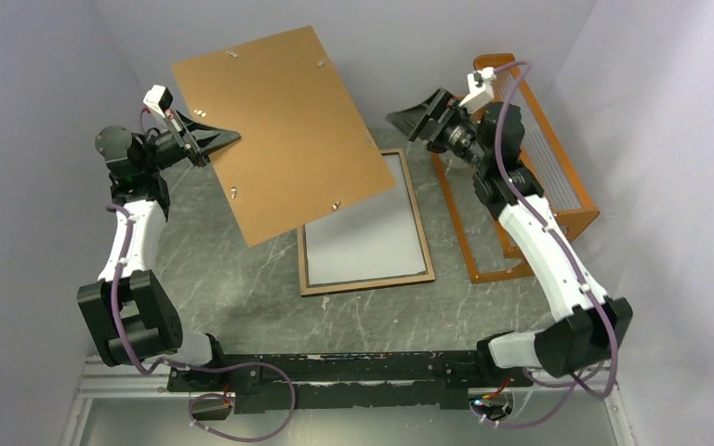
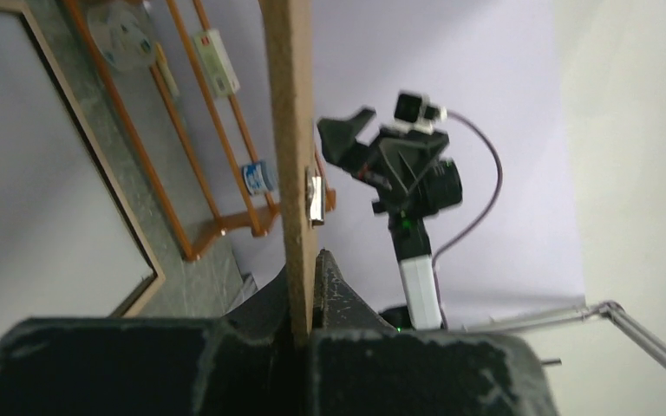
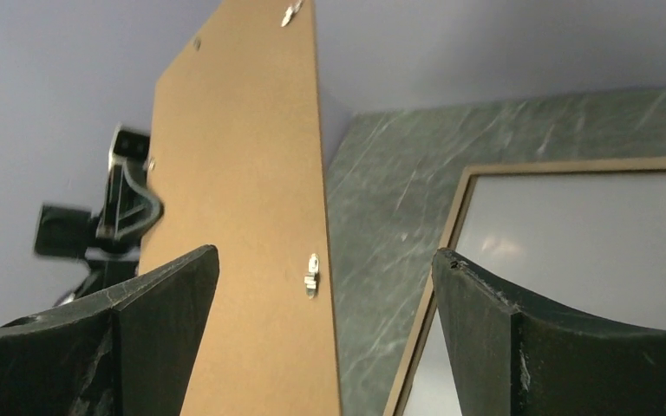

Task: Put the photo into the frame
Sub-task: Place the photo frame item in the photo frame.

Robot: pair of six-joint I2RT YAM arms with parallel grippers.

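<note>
left tool (image 2: 302, 286), closest to its wrist camera: jaws pressed together on the left edge of a flat rectangular brown fibreboard backing board (image 1: 284, 130), which is gripped edge-on between the two black fingers. from above, the board is raised off the counter and tilted, its far end towards the back wall. it overhangs the upper left part of the frame below. small metal turn-clips (image 3: 311, 276) are fixed along its edges.

right tool (image 1: 409, 116): jaws spread wide with nothing between the fingers (image 3: 152, 299) (the board's right edge sits in the line of sight beyond them, but the overhead view shows a gap). this tool hangs in the air just beside the board's right edge, above the counter.

large rectangular picture frame with a thin light-brown wooden border (image 1: 363, 285): lying flat on the grey-green marbled counter (image 1: 242, 279), wooden back upward, roughly midway between the two arms. neither tool touches it.

photo (image 1: 367, 228): a plain white rectangular sheet, white side up, lying inside the frame's border and filling it (the printed face is not visible).

orange wooden rack with metal bars (image 1: 572, 221): standing on the counter to the right of the frame, beneath the right arm.
</note>
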